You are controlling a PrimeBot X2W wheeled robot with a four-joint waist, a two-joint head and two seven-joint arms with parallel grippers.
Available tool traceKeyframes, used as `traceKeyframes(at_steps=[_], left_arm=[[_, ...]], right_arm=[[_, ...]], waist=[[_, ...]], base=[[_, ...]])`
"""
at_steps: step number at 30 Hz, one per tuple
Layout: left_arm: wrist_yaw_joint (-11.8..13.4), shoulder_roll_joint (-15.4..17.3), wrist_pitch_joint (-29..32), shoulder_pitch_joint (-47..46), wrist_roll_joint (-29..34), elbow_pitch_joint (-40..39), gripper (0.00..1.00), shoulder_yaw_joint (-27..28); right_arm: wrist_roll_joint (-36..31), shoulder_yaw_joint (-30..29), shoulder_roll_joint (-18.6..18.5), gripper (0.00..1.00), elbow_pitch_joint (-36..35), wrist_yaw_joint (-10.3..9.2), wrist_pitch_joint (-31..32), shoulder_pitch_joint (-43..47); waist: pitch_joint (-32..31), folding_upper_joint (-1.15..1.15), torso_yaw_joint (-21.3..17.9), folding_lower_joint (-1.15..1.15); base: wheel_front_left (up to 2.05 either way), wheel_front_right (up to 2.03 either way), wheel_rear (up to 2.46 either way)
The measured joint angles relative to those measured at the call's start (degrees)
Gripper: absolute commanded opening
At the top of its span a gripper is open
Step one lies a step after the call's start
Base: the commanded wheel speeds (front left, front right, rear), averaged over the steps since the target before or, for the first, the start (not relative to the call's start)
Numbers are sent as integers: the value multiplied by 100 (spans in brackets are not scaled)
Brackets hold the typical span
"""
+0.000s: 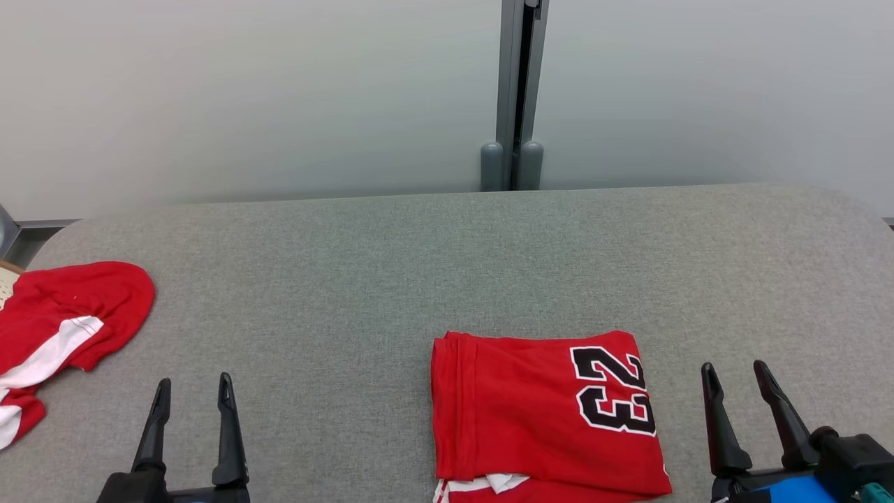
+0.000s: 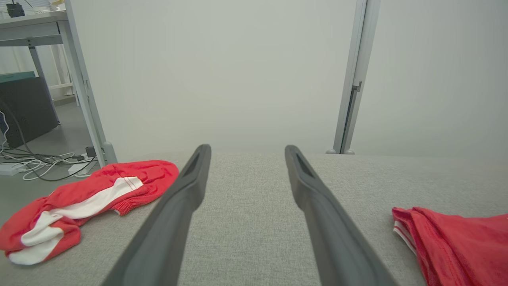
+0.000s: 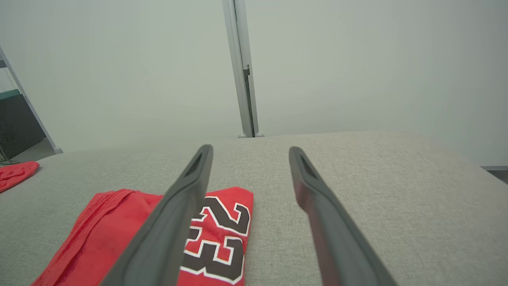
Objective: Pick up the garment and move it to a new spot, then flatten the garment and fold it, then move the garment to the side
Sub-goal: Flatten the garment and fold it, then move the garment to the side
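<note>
The garment (image 1: pixel 531 412) is a red jersey with a black "23", folded into a neat rectangle near the table's front, right of centre. It shows in the right wrist view (image 3: pixel 119 238) and at the edge of the left wrist view (image 2: pixel 460 246). My left gripper (image 1: pixel 193 391) hovers open at the lower left, well left of the garment, with nothing between its fingers (image 2: pixel 186 198). Just right of the garment, my right gripper (image 1: pixel 735 374) is open and empty too; its left finger (image 3: pixel 178 214) lies over the jersey in its own view.
A crumpled red and white piece of clothing (image 1: pixel 56 328) lies at the grey table's (image 1: pixel 419 265) left edge, also in the left wrist view (image 2: pixel 87 198). Pale partition panels with a grey post (image 1: pixel 517 98) stand behind the table. Cables and a desk (image 2: pixel 35 35) sit far left.
</note>
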Motion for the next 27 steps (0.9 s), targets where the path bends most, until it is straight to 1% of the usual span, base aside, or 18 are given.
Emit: traceKeyframes(at_steps=[7, 13, 27], left_arm=[[-86, 2, -1, 123, 53, -7, 100, -56], [-86, 46, 1, 169, 96, 247, 100, -105], [-68, 83, 0, 115, 44, 354, 100, -156]], right_arm=[[-235, -166, 104, 100, -125, 0, 205, 215], [-402, -224, 127, 100, -215, 0, 401, 315], [-375, -210, 133, 100, -205, 0, 508, 331]], waist=[[-52, 0, 47, 0], [-77, 0, 66, 0], [-114, 0, 61, 0]], base=[[0, 0, 0], [0, 0, 0], [0, 0, 0]])
